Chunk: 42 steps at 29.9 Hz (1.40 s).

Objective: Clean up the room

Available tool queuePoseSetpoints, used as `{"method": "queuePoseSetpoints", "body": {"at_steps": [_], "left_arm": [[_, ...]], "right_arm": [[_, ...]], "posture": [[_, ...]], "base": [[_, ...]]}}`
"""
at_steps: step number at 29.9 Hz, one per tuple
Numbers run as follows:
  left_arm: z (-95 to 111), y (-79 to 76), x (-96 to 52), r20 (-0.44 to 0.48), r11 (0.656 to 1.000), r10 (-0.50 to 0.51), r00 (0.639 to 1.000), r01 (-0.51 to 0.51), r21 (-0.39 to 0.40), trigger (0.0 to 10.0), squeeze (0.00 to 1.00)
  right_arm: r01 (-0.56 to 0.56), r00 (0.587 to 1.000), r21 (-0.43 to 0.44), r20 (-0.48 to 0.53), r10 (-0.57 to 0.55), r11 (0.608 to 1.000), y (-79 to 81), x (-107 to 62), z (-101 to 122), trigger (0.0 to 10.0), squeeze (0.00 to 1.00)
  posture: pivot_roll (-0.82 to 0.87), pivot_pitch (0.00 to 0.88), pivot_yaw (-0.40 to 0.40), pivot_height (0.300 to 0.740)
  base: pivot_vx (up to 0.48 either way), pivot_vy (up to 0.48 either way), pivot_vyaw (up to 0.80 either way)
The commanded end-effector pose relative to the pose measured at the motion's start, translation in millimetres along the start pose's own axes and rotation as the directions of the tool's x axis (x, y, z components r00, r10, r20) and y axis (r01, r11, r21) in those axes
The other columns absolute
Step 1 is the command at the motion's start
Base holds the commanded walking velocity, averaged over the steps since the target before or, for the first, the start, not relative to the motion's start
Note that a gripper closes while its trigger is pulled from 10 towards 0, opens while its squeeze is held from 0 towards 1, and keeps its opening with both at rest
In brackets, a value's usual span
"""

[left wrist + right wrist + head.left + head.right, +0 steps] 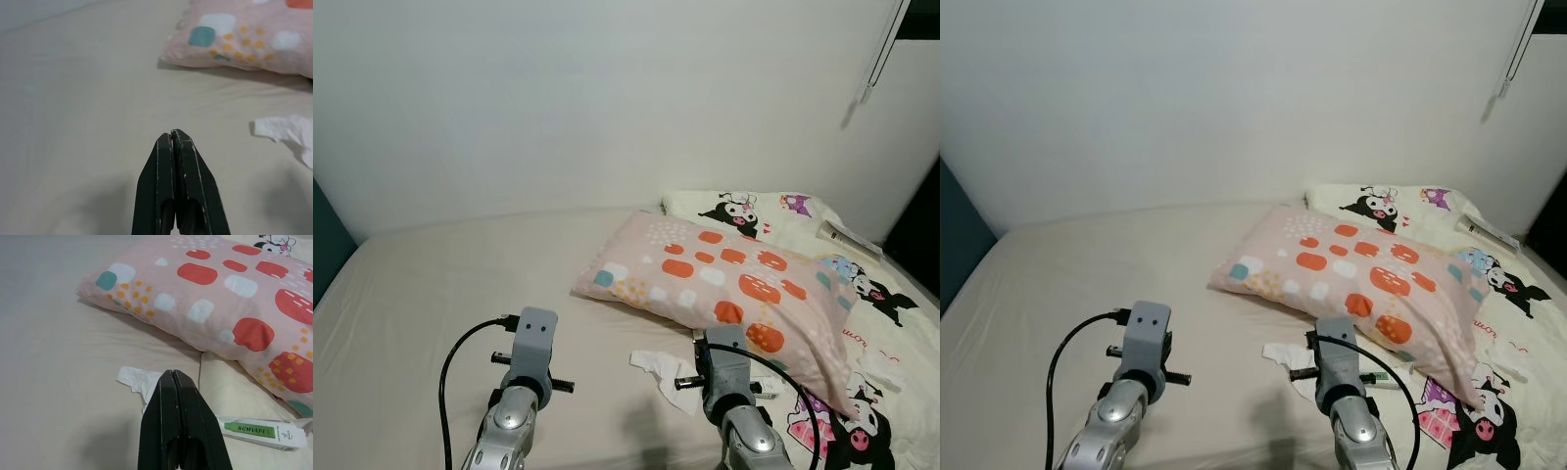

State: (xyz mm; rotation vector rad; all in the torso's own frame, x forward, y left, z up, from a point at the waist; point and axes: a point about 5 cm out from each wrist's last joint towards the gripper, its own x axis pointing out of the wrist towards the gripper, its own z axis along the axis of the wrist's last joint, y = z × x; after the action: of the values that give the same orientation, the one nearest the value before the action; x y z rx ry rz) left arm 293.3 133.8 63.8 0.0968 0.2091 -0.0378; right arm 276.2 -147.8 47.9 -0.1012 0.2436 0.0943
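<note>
One crumpled white tissue (138,380) lies on the beige bed sheet (431,294) just below one pink pillow with red and white blotches (724,284), beside one small white box with a green label (261,432). Both grippers (two in all) hover well above the sheet: the left gripper (173,137) has its black fingers pressed together on nothing. The right gripper (172,375) is likewise pinched closed and empty, its tips over the tissue's edge.

On the bed (440,284) before me, the pillow (724,279) lies to my right, with a crumpled tissue (139,380) in front of it and a small box (264,432) just beside the tissue.
</note>
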Motion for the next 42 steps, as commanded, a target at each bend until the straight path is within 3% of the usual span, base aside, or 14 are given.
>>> {"method": "queuePoseSetpoints", "body": {"at_steps": [1,6,16,19,23,36,42], "left_arm": [[-9.6,1.2,-0.8,-0.050,1.000,0.019,0.999,-0.019,-0.008,10.0,0.00],[-9.2,0.8,0.4,-0.048,1.000,0.022,0.999,-0.022,-0.003,10.0,0.00],[-5.9,-3.5,1.2,-0.029,0.998,-0.011,1.000,0.013,0.055,10.0,0.00],[-5.8,-3.7,2.1,-0.032,0.999,0.000,0.999,0.001,0.049,10.0,0.00],[-7.8,0.6,3.8,-0.056,0.999,0.035,0.998,-0.035,0.007,10.0,0.00],[-9.9,1.3,4.0,-0.071,0.999,0.039,0.997,-0.041,-0.022,10.0,0.00],[-11.3,0.3,3.6,-0.066,0.999,0.021,0.998,-0.019,0.028,10.0,0.00]], "right_arm": [[-0.005,1.000,-0.002,-0.004,0.005,1.000,0.3,0.4,-1.0,10.0,0.00],[-0.017,1.000,0.031,-0.012,0.017,0.999,-0.6,2.2,0.8,10.0,0.00],[-0.010,1.000,0.004,-0.005,0.010,1.000,-0.4,3.4,2.0,10.0,0.00],[-0.010,1.000,0.002,-0.004,0.010,1.000,0.0,3.4,2.0,10.0,0.00],[-0.007,1.000,0.004,-0.005,0.007,1.000,-0.3,3.6,2.1,10.0,0.00],[-0.007,1.000,0.024,-0.009,0.007,1.000,0.5,5.4,2.5,10.0,0.00],[-0.006,1.000,0.051,-0.022,0.007,0.999,1.7,5.0,1.1,10.0,0.00]], "posture": [[0.00,0.039,-0.011,0.740],[-0.01,0.038,-0.016,0.740],[-0.01,0.037,-0.010,0.740],[-0.01,0.037,-0.007,0.740],[-0.01,0.036,-0.008,0.740],[0.00,0.034,-0.010,0.740],[-0.01,0.034,-0.006,0.740]], "base": [[0.000,0.000,0.00],[0.000,0.000,0.00],[0.000,-0.108,0.00],[0.000,-0.480,0.00],[0.000,0.000,0.00],[0.000,0.000,0.00],[0.000,0.000,0.00]]}}
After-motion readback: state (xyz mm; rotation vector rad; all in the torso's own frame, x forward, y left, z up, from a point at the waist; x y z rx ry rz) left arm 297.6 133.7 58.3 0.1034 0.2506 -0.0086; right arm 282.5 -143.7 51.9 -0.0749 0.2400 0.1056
